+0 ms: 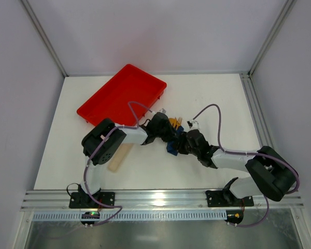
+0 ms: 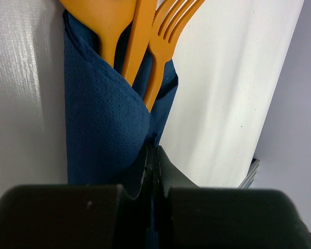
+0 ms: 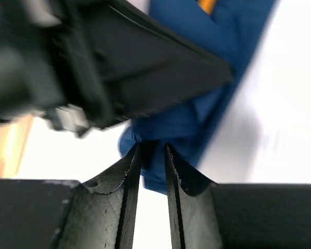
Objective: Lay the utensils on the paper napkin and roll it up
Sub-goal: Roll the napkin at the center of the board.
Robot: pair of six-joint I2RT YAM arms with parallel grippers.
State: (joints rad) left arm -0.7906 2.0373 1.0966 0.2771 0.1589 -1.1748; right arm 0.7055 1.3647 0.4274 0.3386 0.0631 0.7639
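The napkin (image 2: 103, 129) is partly wrapped around the utensils (image 2: 145, 31). It forms a loose navy sleeve with a diagonal flap across the handles, and the spoon bowl, knife blade and fork (image 2: 171, 26) heads poke out of its open end. In the overhead view the bundle lies near the middle of the table (image 1: 212, 98), with the orange heads pointing toward 12 o'clock and the navy tail toward 6. The paper looks thin, soft and easy to tear, so I judge it will crease and spring open unless it is kept taut. The plastic cutlery looks light, stiff and smooth, and is likely to slide out of the sleeve if the bundle is tipped. The best hold is probably on the paper at the free edge or across the wrapped handles, not on the bare heads. The left gripper (image 2: 151, 171) is clenched on the flap edge at the handle end, its jaws pressed together with only paper between them. The right gripper (image 3: 151, 155) comes in from about 4 o'clock, and its jaws are still part open around a bunched fold of the napkin. The red tray (image 1: 119, 93) sits at about 10 o'clock from the bundle, close by. A pale strip (image 1: 118, 158) lies at about 8 o'clock, partly under the left arm.
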